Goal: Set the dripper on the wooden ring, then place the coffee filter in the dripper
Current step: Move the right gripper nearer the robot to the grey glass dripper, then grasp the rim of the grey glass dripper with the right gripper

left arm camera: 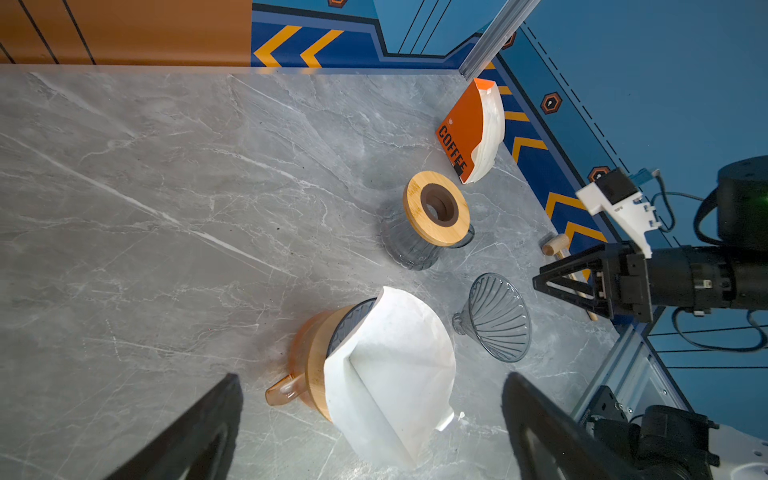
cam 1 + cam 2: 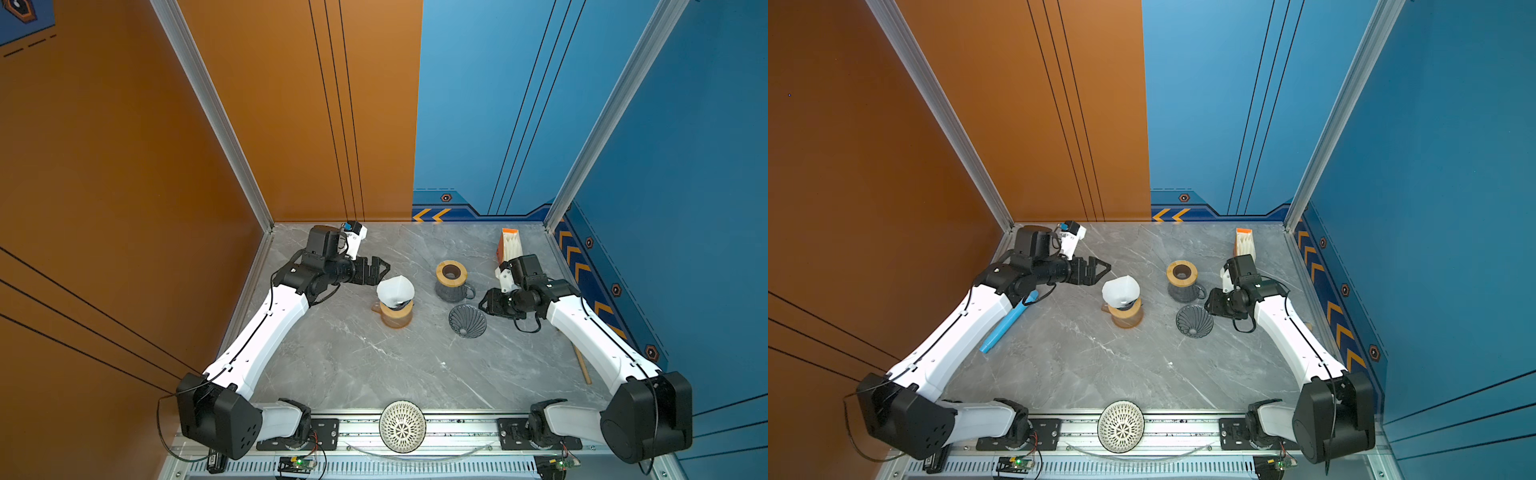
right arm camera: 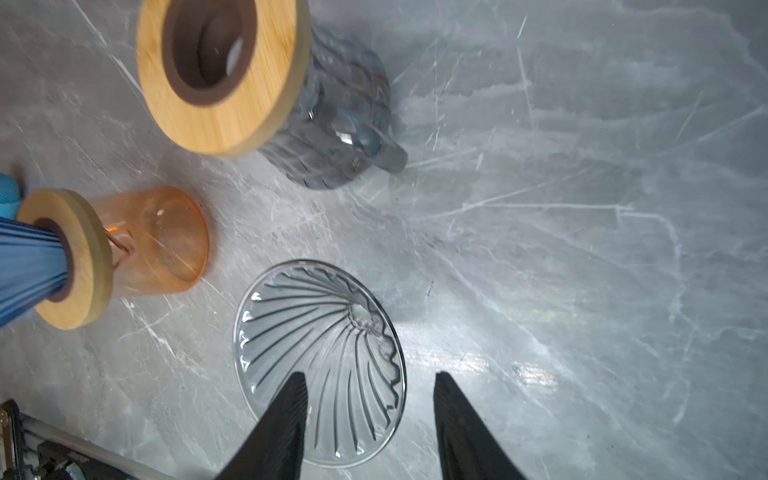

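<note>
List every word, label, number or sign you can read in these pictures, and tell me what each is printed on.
"COFFEE": black capitals down the side of the orange filter pack; the last letter meets a dark mark.
Label on the black box at the table's front edge: too small to read.
Yellow chevrons and hexagon badges on the wall band: signs only, no words.
No other text can be read.
</note>
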Controlling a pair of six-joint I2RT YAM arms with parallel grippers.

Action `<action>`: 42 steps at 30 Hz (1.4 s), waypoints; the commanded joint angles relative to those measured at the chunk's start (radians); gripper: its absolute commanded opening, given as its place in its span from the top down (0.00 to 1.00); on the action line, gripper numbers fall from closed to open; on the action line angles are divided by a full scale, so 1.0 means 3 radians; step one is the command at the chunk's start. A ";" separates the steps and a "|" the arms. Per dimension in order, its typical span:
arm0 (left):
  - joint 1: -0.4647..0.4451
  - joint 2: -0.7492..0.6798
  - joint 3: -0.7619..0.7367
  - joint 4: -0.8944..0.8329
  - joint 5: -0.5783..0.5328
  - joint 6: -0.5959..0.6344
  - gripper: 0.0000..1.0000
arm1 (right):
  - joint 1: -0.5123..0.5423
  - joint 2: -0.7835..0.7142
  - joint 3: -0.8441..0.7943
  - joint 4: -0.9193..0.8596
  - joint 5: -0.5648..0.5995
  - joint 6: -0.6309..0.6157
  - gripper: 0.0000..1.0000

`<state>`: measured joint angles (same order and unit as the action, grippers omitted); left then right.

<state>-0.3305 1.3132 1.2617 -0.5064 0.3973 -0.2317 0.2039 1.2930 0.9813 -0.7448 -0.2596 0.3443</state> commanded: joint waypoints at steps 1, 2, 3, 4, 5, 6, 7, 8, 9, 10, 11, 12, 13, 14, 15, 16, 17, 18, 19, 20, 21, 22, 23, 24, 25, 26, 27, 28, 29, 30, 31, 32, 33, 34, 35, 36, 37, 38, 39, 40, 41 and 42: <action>-0.0028 -0.0094 -0.0049 -0.0071 -0.0064 0.0036 0.02 | 0.0059 0.0014 -0.0121 -0.0090 0.0022 0.0103 0.51; -0.0028 -0.0100 -0.0056 -0.0071 -0.0062 0.0039 0.02 | 0.0070 0.0036 -0.0146 -0.0070 0.0016 0.0119 0.51; -0.0028 -0.0106 -0.0067 -0.0071 -0.0069 0.0041 0.02 | 0.0080 0.0067 -0.0166 -0.0050 0.0011 0.0138 0.51; -0.0028 -0.0109 -0.0075 -0.0072 -0.0074 0.0043 0.02 | 0.0091 0.0096 -0.0181 -0.0034 0.0005 0.0154 0.51; -0.0031 -0.0115 -0.0086 -0.0072 -0.0076 0.0045 0.02 | 0.0106 0.0129 -0.0192 -0.0012 0.0002 0.0171 0.51; -0.0027 -0.0117 -0.0090 -0.0073 -0.0074 0.0046 0.02 | 0.0118 0.0164 -0.0203 0.0008 -0.0001 0.0180 0.51; -0.0021 -0.0123 -0.0096 -0.0071 -0.0077 0.0051 0.02 | 0.0128 0.0197 -0.0209 0.0027 -0.0008 0.0194 0.52; -0.0018 -0.0120 -0.0103 -0.0072 -0.0079 0.0056 0.02 | 0.0147 0.0227 -0.0213 0.0056 -0.0017 0.0210 0.52; -0.0020 -0.0124 -0.0107 -0.0071 -0.0084 0.0066 0.02 | 0.0158 0.0259 -0.0216 0.0083 -0.0029 0.0229 0.52; -0.0023 -0.0121 -0.0107 -0.0071 -0.0088 0.0071 0.02 | 0.0170 0.0291 -0.0213 0.0107 -0.0043 0.0245 0.52; -0.0020 -0.0121 -0.0108 -0.0071 -0.0087 0.0072 0.02 | 0.0185 0.0325 -0.0213 0.0130 -0.0062 0.0257 0.53; -0.0021 -0.0123 -0.0105 -0.0072 -0.0094 0.0072 0.02 | 0.0203 0.0370 -0.0209 0.0141 -0.0066 0.0266 0.53; -0.0021 -0.0122 -0.0102 -0.0071 -0.0093 0.0072 0.02 | 0.0210 0.0406 -0.0201 0.0146 -0.0068 0.0271 0.54; -0.0022 -0.0122 -0.0100 -0.0071 -0.0098 0.0075 0.02 | 0.0227 0.0440 -0.0189 0.0156 -0.0065 0.0274 0.55; -0.0020 -0.0113 -0.0104 -0.0071 -0.0102 0.0077 0.02 | 0.0231 0.0474 -0.0178 0.0166 -0.0063 0.0281 0.56; -0.0019 -0.0114 -0.0102 -0.0071 -0.0104 0.0077 0.02 | 0.0238 0.0499 -0.0170 0.0175 -0.0059 0.0288 0.57; -0.0018 -0.0113 -0.0098 -0.0071 -0.0103 0.0077 0.02 | 0.0241 0.0520 -0.0158 0.0186 -0.0046 0.0306 0.58; -0.0020 -0.0107 -0.0099 -0.0071 -0.0103 0.0080 0.02 | 0.0249 0.0531 -0.0152 0.0209 -0.0051 0.0319 0.59; -0.0020 -0.0100 -0.0099 -0.0071 -0.0105 0.0077 0.02 | 0.0251 0.0545 -0.0150 0.0233 -0.0053 0.0334 0.60; -0.0019 -0.0101 -0.0095 -0.0070 -0.0103 0.0080 0.02 | 0.0251 0.0555 -0.0148 0.0256 -0.0051 0.0349 0.61; -0.0020 -0.0102 -0.0099 -0.0071 -0.0106 0.0082 0.02 | 0.0251 0.0570 -0.0148 0.0274 -0.0046 0.0363 0.62; -0.0021 -0.0098 -0.0095 -0.0072 -0.0108 0.0082 0.02 | 0.0255 0.0585 -0.0143 0.0279 -0.0042 0.0373 0.64; -0.0018 -0.0098 -0.0096 -0.0072 -0.0108 0.0082 0.02 | 0.0256 0.0601 -0.0132 0.0279 -0.0029 0.0381 0.65; -0.0018 -0.0096 -0.0096 -0.0071 -0.0107 0.0082 0.02 | 0.0257 0.0616 -0.0126 0.0279 -0.0020 0.0391 0.66; -0.0019 -0.0095 -0.0095 -0.0074 -0.0109 0.0082 0.02 | 0.0264 0.0624 -0.0125 0.0286 -0.0019 0.0390 0.67; -0.0020 -0.0097 -0.0095 -0.0074 -0.0107 0.0082 0.02 | 0.0269 0.0636 -0.0121 0.0295 -0.0016 0.0391 0.69; -0.0022 -0.0094 -0.0097 -0.0071 -0.0109 0.0082 0.02 | 0.0267 0.0639 -0.0115 0.0296 0.0001 0.0391 0.71; -0.0021 -0.0095 -0.0098 -0.0071 -0.0107 0.0082 0.02 | 0.0269 0.0644 -0.0111 0.0297 0.0015 0.0396 0.74; -0.0020 -0.0091 -0.0098 -0.0071 -0.0109 0.0082 0.02 | 0.0269 0.0650 -0.0102 0.0294 0.0016 0.0399 0.75; -0.0020 -0.0092 -0.0090 -0.0071 -0.0111 0.0082 0.02 | 0.0267 0.0654 -0.0092 0.0296 0.0020 0.0406 0.76; -0.0019 -0.0082 -0.0094 -0.0072 -0.0109 0.0082 0.02 | 0.0266 0.0646 -0.0091 0.0294 0.0022 0.0419 0.77; -0.0018 -0.0083 -0.0088 -0.0072 -0.0103 0.0078 0.02 | 0.0267 0.0631 -0.0095 0.0294 0.0024 0.0427 0.79; -0.0021 -0.0083 -0.0083 -0.0075 -0.0105 0.0077 0.02 | 0.0267 0.0622 -0.0091 0.0294 0.0031 0.0427 0.80; -0.0021 -0.0077 -0.0083 -0.0071 -0.0107 0.0077 0.02 | 0.0270 0.0602 -0.0102 0.0294 0.0039 0.0427 0.81; -0.0026 -0.0078 -0.0076 -0.0072 -0.0099 0.0077 0.02 | 0.0266 0.0582 -0.0108 0.0294 0.0046 0.0427 0.82; -0.0028 -0.0074 -0.0071 -0.0071 -0.0100 0.0077 0.02 | 0.0264 0.0567 -0.0111 0.0294 0.0051 0.0423 0.82; -0.0028 -0.0068 -0.0067 -0.0071 -0.0094 0.0077 0.02 | 0.0266 0.0545 -0.0115 0.0295 0.0048 0.0422 0.83; -0.0028 -0.0059 -0.0057 -0.0072 -0.0093 0.0077 0.02 | 0.0263 0.0528 -0.0122 0.0299 0.0060 0.0416 0.84; -0.0028 -0.0055 -0.0052 -0.0071 -0.0091 0.0077 0.02 | 0.0257 0.0510 -0.0124 0.0304 0.0066 0.0413 0.84; -0.0032 -0.0044 -0.0039 -0.0074 -0.0091 0.0077 0.02 | 0.0255 0.0498 -0.0131 0.0307 0.0069 0.0407 0.85; -0.0033 -0.0032 -0.0026 -0.0071 -0.0087 0.0077 0.02 | 0.0245 0.0485 -0.0134 0.0310 0.0081 0.0409 0.86; -0.0033 -0.0018 -0.0017 -0.0071 -0.0082 0.0077 0.02 | 0.0232 0.0471 -0.0141 0.0319 0.0082 0.0407 0.86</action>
<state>-0.3305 1.2961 1.2419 -0.5102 0.3748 -0.2245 0.2764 1.4700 0.9287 -0.6609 -0.2573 0.4618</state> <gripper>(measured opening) 0.979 0.140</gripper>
